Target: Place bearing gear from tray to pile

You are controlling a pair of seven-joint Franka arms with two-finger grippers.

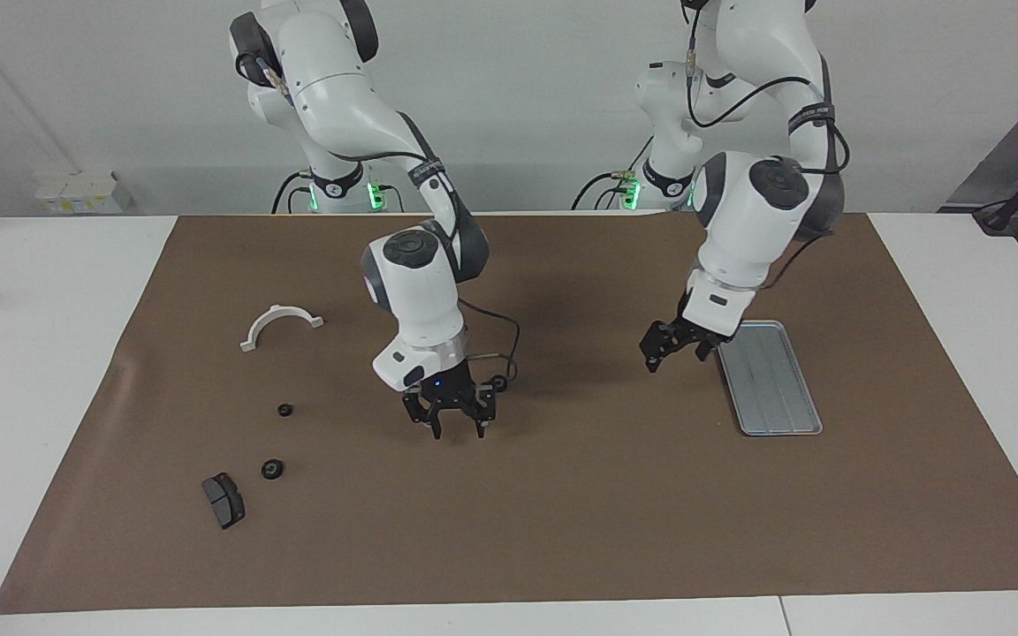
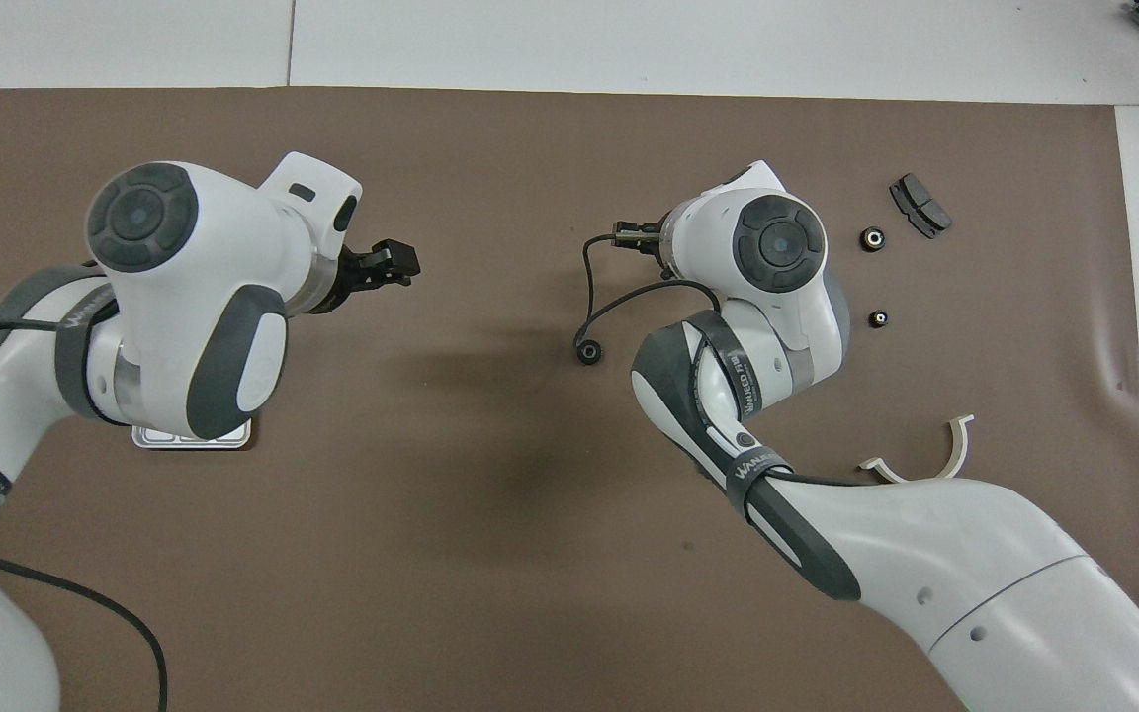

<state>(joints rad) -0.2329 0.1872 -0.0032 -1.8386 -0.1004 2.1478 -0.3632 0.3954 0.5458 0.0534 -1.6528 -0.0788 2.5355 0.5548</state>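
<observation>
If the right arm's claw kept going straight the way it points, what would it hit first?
Probably the bare brown mat: the right gripper points straight down, and the small black gear lies just beside it.
</observation>
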